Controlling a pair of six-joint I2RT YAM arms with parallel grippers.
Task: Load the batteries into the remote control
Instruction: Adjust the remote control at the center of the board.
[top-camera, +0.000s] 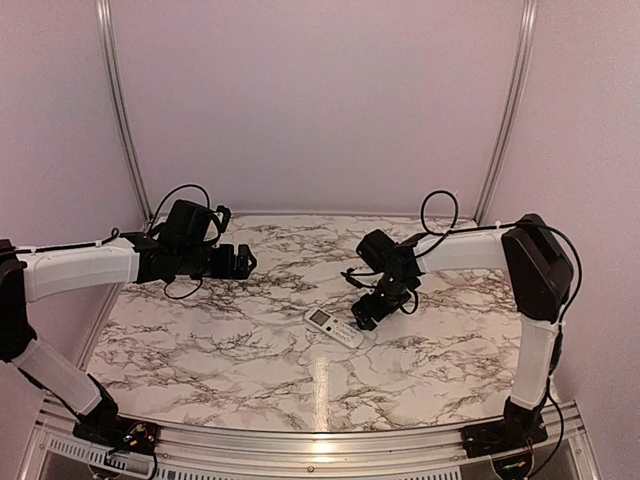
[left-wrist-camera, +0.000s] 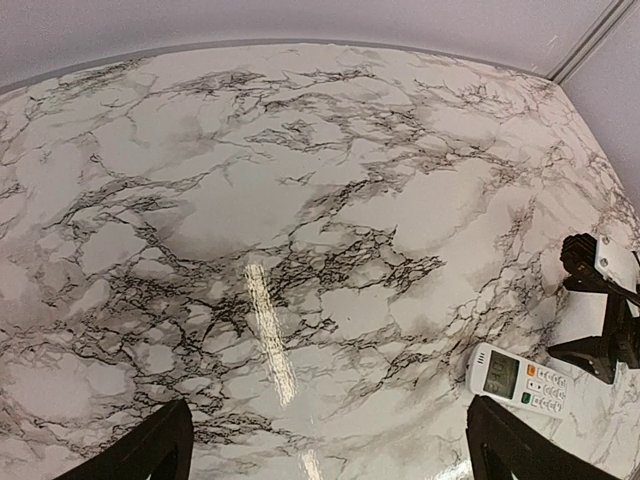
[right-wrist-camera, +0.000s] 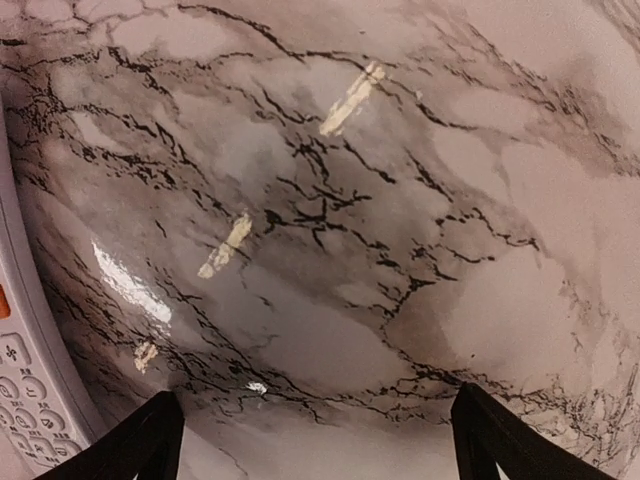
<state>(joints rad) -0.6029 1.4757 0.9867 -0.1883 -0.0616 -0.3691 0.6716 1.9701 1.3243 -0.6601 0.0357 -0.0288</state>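
Observation:
The white remote control lies face up near the middle of the marble table, its dark screen and buttons showing. It also shows at the lower right of the left wrist view and at the left edge of the right wrist view. My right gripper is open and empty, low over the table just right of the remote; its fingers straddle bare marble. My left gripper is open and empty, held above the table's left part, apart from the remote. No batteries are in view.
The marble table is bounded by lilac walls at back and sides, with metal corner rails. The right arm's black gripper shows at the right edge of the left wrist view, beside the remote.

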